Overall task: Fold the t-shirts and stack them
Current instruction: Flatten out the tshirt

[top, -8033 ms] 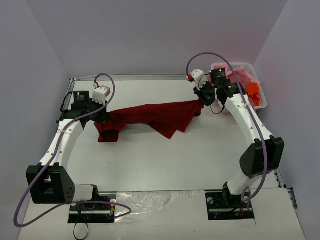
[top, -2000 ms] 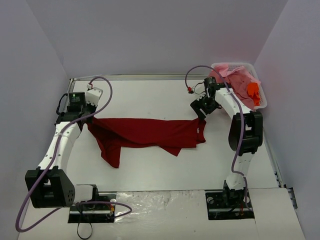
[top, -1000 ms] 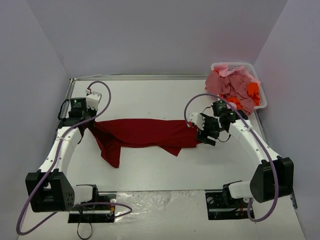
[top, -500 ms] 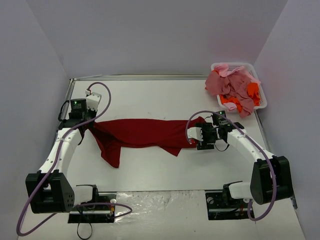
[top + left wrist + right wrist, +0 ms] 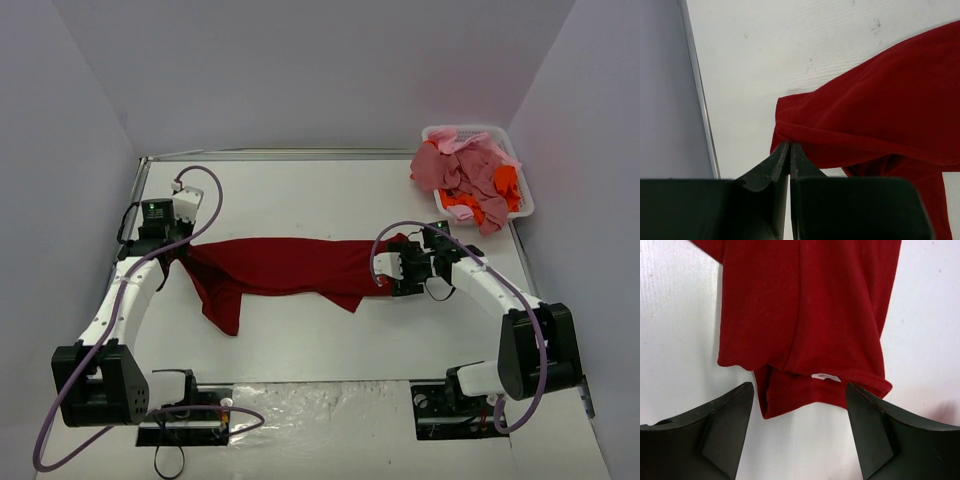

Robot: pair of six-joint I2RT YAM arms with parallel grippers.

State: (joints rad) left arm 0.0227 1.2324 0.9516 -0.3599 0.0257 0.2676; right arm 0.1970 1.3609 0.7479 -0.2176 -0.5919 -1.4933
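**Item:** large dark red soft-cloth short-sleeved t-shirt. It lies stretched as a long band across the middle of the flat white table, with one loose flap trailing toward the near-left. It seems to be drawn out lengthwise so it can be flattened before folding.

**Left end:** the corner is pinched by the left gripper, jaws pressed together on the cloth edge. This hold appears to anchor the shirt while the other end is tugged straight.

**Right end:** a doubled-over hem with a small white sewn label sits between the fingers of the right gripper. The jaws stand apart, one finger on each side of the hem, low over the table (whether the pads touch cloth cannot be told). It looks poised to close on that end.

**Remaining stock:** a heap of pink, salmon and bright orange t-shirts lies crumpled in the white plastic basket at the far-right corner. It is well apart from the red shirt, awaiting its turn.

**Stack:** none begun
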